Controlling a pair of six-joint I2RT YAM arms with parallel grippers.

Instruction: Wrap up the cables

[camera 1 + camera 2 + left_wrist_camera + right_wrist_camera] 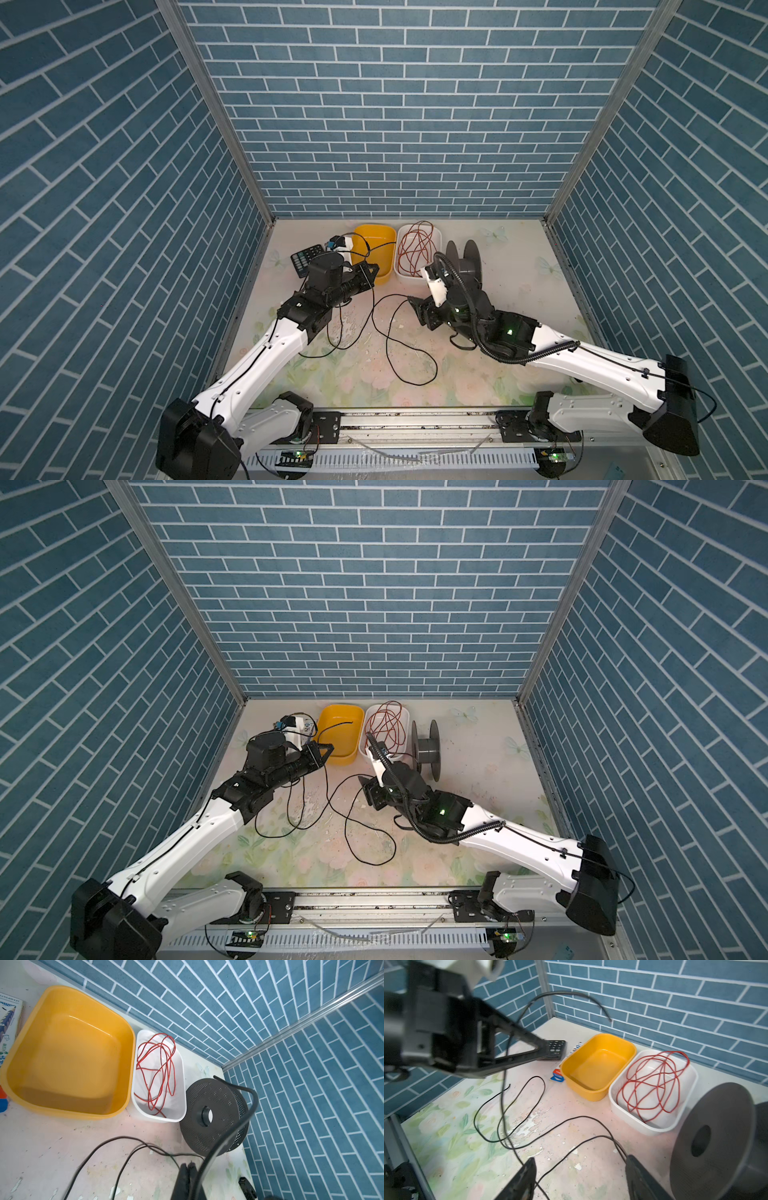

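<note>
My left gripper (372,270) is pinched shut on the black cable (537,1077), raised beside the yellow tub (388,276) — the rest loops across the floral table (519,332). My right gripper (581,1162) stands wide apart, with cable passing between its jaws.

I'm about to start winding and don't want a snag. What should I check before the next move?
1. Left tool shut on the black cable: ok.
2. Right tool open, gripping nothing; the cable passes between its fingers in the right wrist view: ok.
3. Grey spool standing on its rims, hub bare: ok.
4. Cable apart from the red wire, which lies in the white bin: ok.
5. Slack loops free of knots: cannot tell.
</note>
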